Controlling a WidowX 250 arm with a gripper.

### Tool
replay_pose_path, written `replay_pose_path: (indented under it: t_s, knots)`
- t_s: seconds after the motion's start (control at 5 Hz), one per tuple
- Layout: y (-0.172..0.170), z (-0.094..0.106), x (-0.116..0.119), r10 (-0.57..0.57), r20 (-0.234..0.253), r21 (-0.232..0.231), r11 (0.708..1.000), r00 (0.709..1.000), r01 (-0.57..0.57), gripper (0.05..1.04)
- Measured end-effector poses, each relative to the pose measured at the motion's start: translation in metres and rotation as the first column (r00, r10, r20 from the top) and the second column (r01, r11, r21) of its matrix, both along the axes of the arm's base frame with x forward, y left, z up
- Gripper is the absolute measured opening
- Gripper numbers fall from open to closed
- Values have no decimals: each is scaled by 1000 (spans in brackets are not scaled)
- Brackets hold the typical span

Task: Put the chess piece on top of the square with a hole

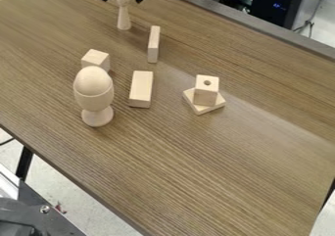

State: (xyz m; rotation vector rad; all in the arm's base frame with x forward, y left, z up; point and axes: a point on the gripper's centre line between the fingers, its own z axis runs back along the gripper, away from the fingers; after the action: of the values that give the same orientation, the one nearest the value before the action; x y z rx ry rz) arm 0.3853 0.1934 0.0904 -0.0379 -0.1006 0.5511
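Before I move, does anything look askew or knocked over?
One slight oddity: the holed block sits twisted relative to the flat tile beneath it. The chess piece stands upright; nothing looks spilled or damaged.

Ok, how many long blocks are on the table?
2: a narrow block near the chess piece, and a wider block between the egg cup and the cube with a hole.

From my end I see pale, creamy wood on the chess piece (123,20), the egg (93,80), its cup (95,101) and the blocks (141,87). The table (196,166) is brown with streaky darker grain. My gripper (122,0) is black; so is the computer case (270,10), dotted with blue lights.
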Motion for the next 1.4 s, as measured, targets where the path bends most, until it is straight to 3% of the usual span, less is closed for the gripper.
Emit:
replay_pose_path:
  t_s: [0.4,0.6,1.0,1.2,1.4]
  knots:
    - [13,-13,5,20,-22,-17,1000,1000,-21,999]
    - [15,-25,6,30,-44,-26,999,999,-31,950]
    - [19,-33,7,81,-26,2,997,996,-81,388]
    - [11,-32,5,78,-26,11,997,997,-78,358]
    - [0,-18,-2,71,-23,8,997,997,-71,357]
